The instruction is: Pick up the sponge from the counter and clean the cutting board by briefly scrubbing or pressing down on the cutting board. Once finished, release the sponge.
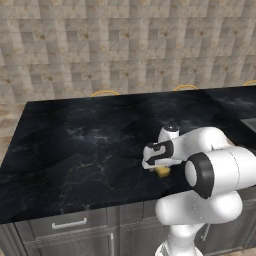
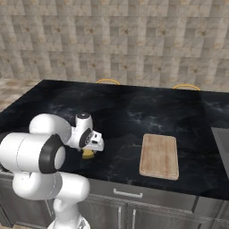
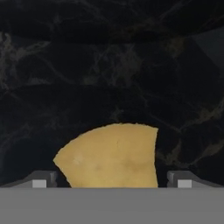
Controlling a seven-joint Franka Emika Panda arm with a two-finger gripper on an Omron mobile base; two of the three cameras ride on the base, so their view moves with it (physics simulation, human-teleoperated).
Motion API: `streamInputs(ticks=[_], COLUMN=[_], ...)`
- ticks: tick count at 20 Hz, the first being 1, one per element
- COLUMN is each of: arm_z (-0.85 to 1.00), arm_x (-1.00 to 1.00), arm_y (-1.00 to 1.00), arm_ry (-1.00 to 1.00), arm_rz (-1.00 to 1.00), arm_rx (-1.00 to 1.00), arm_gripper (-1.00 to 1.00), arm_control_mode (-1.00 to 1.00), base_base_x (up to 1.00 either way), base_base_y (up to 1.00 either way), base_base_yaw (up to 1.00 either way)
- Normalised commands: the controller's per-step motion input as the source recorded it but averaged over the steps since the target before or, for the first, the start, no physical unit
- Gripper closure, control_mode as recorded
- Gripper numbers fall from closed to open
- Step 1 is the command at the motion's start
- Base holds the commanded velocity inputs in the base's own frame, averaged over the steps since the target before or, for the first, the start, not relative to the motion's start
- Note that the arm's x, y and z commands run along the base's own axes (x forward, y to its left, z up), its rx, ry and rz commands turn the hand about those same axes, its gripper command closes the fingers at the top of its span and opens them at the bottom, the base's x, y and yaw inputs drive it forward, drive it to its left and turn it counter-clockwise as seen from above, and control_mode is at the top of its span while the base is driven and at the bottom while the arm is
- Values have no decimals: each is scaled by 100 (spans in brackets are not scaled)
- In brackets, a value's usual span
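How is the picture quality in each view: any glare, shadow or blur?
Left base view: the glossy counter shows soft pale sheen, no hard glare. Right base view: the cutting board is evenly lit. Hand view: the sponge looks soft-edged, slightly blurred.

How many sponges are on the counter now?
1. The sponge lies on the counter under the open gripper, left of the board. The arm may hide others.

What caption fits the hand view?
Open hand poised over the yellow sponge on the black counter.
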Motion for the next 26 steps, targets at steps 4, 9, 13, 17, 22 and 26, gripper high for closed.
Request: streamInputs(ticks=[4, 9, 13, 17, 22, 26], arm_z=[0, 0, 0, 0, 0, 0], arm_x=[0, 0, 0, 0, 0, 0], arm_y=[3, 0, 0, 0, 0, 0], arm_ry=[0, 0, 0, 0, 0, 0], arm_rz=[0, 0, 0, 0, 0, 0], arm_rx=[0, 0, 0, 0, 0, 0], arm_gripper=[-100, -100, -100, 100, 100, 100], arm_control_mode=[-100, -100, -100, -100, -100, -100], base_base_x=[0, 0, 0, 0, 0, 0], base_base_y=[0, 0, 0, 0, 0, 0], base_base_yaw=[0, 0, 0, 0, 0, 0])
